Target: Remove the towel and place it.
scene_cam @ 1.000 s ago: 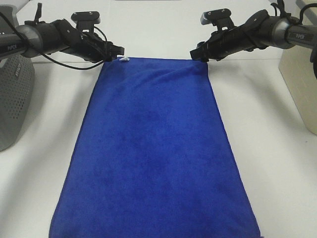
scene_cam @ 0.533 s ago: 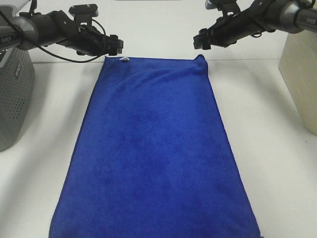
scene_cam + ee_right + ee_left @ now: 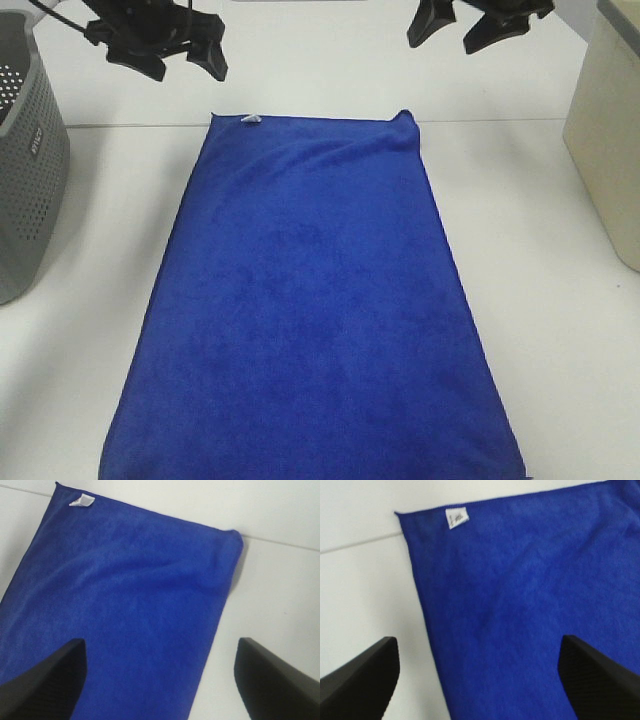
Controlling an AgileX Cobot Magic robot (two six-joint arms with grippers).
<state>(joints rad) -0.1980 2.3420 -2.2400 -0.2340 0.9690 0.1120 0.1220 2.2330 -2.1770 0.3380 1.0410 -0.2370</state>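
Observation:
The royal-blue towel (image 3: 310, 300) lies spread flat on the white table, its white tag (image 3: 251, 120) at the far left corner. My left gripper (image 3: 170, 55) is open and empty, raised above the table behind the far left corner. My right gripper (image 3: 450, 28) is open and empty, raised behind the far right corner. The left wrist view shows the towel (image 3: 520, 605) and its tag (image 3: 456, 517) below the open fingers (image 3: 360, 680). The right wrist view shows the towel (image 3: 125, 605), its tag (image 3: 82, 500) and its far right corner.
A grey perforated basket (image 3: 25, 160) stands at the left edge of the table. A beige box (image 3: 610, 130) stands at the right edge. White table surface (image 3: 540, 300) runs along both sides of the towel.
Both grippers have let go of the towel's far corners, opened and risen up and away from it. The towel stays flat on the table.

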